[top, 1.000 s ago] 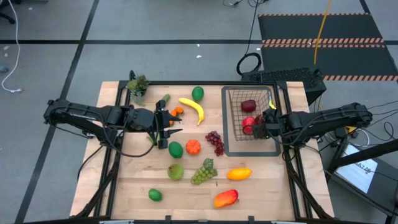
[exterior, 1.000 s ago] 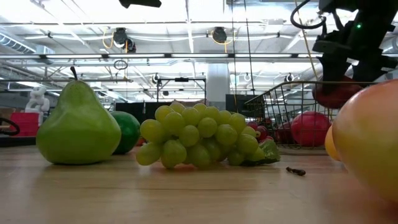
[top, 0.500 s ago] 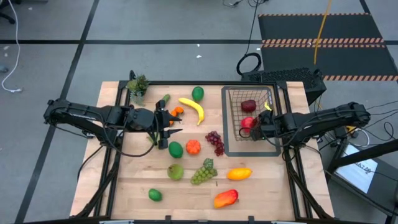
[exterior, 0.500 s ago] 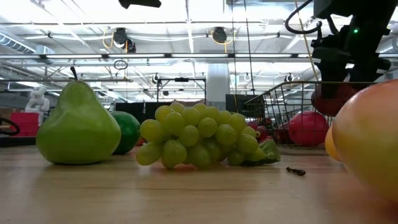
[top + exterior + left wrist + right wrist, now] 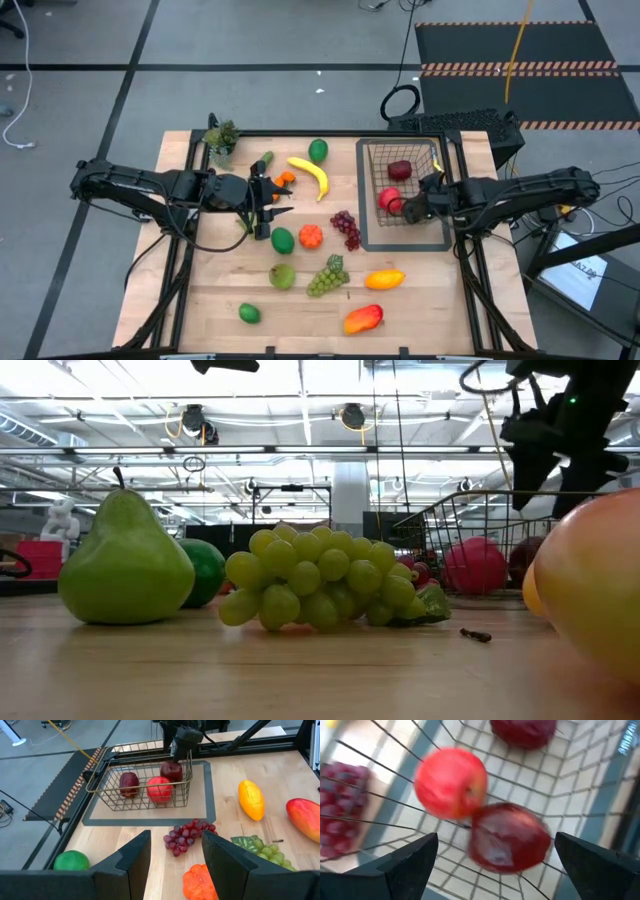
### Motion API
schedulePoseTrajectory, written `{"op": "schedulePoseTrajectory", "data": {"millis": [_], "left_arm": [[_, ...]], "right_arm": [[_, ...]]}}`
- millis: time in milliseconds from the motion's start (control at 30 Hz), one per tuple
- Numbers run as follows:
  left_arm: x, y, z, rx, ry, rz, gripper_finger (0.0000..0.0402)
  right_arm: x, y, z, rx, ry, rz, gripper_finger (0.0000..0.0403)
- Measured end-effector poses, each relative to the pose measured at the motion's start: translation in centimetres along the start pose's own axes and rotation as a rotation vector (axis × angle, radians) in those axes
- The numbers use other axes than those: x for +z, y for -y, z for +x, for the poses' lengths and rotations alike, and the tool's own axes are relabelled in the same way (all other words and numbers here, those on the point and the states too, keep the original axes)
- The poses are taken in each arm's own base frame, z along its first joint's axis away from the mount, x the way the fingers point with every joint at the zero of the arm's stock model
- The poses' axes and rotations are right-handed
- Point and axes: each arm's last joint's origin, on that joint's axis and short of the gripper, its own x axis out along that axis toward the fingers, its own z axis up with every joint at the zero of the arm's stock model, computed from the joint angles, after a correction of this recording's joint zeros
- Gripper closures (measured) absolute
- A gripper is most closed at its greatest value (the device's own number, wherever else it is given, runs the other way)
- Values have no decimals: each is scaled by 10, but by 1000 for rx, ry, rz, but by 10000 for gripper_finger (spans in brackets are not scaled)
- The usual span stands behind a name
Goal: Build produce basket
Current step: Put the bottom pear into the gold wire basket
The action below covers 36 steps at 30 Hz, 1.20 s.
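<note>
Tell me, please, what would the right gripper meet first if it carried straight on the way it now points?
Most likely the dark red apple lying in the dark grey wire-mesh basket. The open right gripper hangs over it, and the brighter red apple lies just beyond; how far apart they are is hard to judge.

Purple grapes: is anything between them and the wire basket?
Nothing visible blocks the way. The purple grapes lie on bare wood just left of the basket, beside the edge of the flat dark tray that the basket sits on.

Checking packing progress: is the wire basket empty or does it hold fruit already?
Not empty. The dark grey wire-mesh basket holds three red apples: a bright one and two darker ones.
</note>
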Motion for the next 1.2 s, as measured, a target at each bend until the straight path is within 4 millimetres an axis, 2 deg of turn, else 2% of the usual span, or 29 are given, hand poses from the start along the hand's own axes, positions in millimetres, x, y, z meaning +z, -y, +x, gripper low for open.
{"op": "schedulePoseTrajectory", "data": {"millis": [233,500,800,967,1033,1200], "left_arm": [[-1,1,3,0,-11,21,224],[-5,3,11,-7,-57,74,224],[-12,9,22,-39,-121,96,224],[-21,25,19,-91,-209,87,224],[-25,37,16,-125,-221,74,224],[-50,71,10,-212,-284,61,225]], "right_arm": [[10,-13,-7,175,135,-95,8],[32,-40,-26,427,446,-294,8],[47,-59,-42,536,711,-425,8],[52,-64,-45,557,781,-439,8],[53,-65,-47,565,802,-445,8],[53,-65,-48,553,821,-480,8]]}}
